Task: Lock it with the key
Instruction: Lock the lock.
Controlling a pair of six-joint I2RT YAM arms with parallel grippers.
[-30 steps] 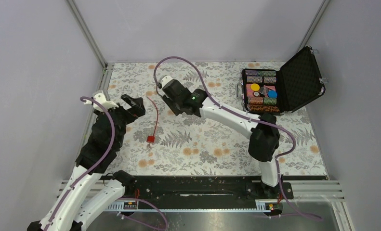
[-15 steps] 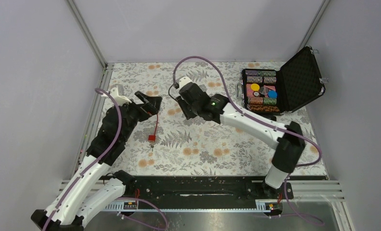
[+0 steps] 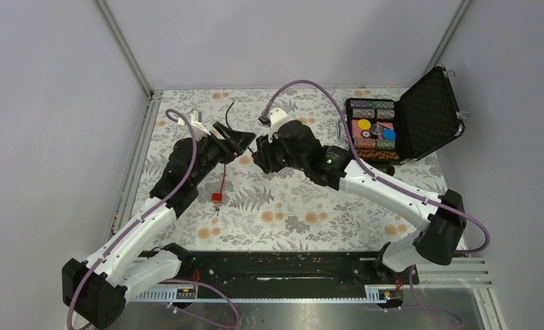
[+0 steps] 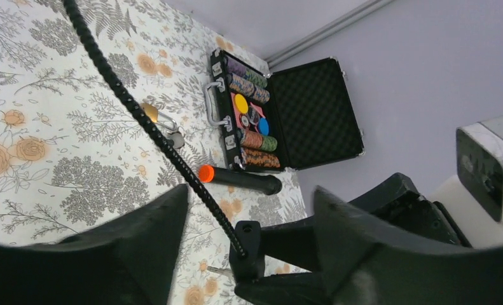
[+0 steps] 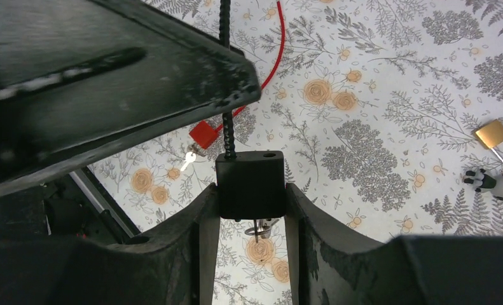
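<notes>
My right gripper (image 5: 250,210) is shut on a small black lock block (image 5: 250,184), held above the floral cloth. A black cable (image 5: 226,76) rises from the block. A small silvery key on a ring (image 5: 259,227) hangs from the block's underside. My left gripper (image 4: 250,194) stands open, one finger on each side of the black cable (image 4: 140,117) and just above the black block (image 4: 248,248), touching neither. A brass padlock and a small grey toy animal lie on the cloth towards the case. In the top view the left gripper (image 3: 249,139) and right gripper (image 3: 258,157) meet tip to tip.
A red lock block (image 3: 216,197) with a red cable (image 3: 224,175) and its own small key (image 5: 188,157) lies on the cloth (image 3: 289,206). An open black case (image 3: 430,110) of chips sits far right. A black flashlight with an orange end (image 4: 239,180) lies beside it.
Both arms have moved to the right, the left one further. The right gripper carried the black block to the right, the left gripper reached in around its cable, and the left jaws have narrowed a little.
</notes>
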